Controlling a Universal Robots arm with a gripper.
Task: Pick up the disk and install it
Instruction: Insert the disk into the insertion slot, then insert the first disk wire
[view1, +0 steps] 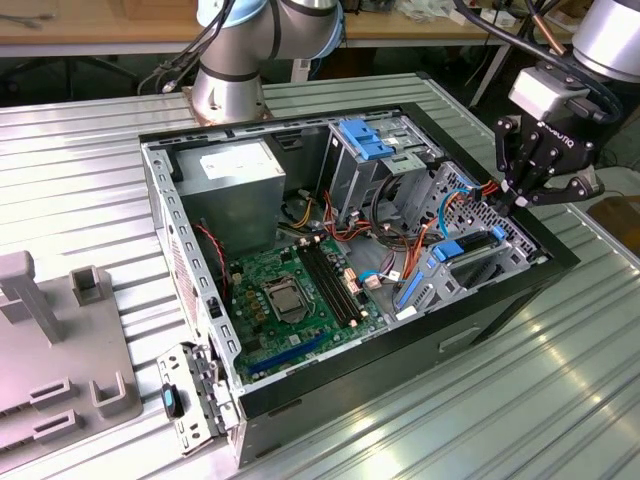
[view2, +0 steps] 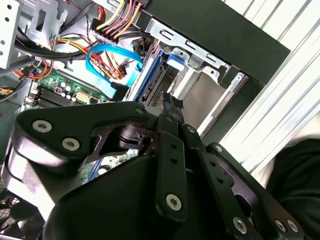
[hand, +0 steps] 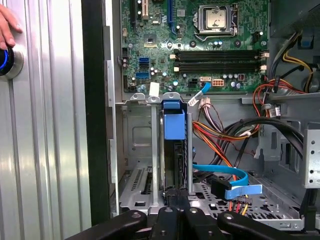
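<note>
In the exterior view, an open black desktop computer case (view1: 480, 322) lies on its side on the ribbed metal counter (view1: 450, 420), its green motherboard (view1: 290, 300) showing. The arm's black fingers (view1: 515, 185) hang over the end of the case at the exterior view's right, drawn together to a point. Just below them, toward the exterior view's left, the dark-grey disk with bright blue rails (view1: 448, 250) stands on edge in the grey metal drive cage (view1: 495, 245).

In the second wrist view the fingers (view2: 170, 145) meet tip to tip right beside the disk (view2: 174, 61), which is seated between silver cage walls. Whether they touch it I cannot tell. A flat blue cable (view2: 107, 52) loops close by.

In the first wrist view the disk (hand: 173, 125) sits upright in its slot, with the fingers (hand: 175, 197) at its end farthest from the motherboard (hand: 215, 60). Out on the counter, a person's hand (hand: 6, 25) rests by a round blue-lit button (hand: 4, 62).
</note>
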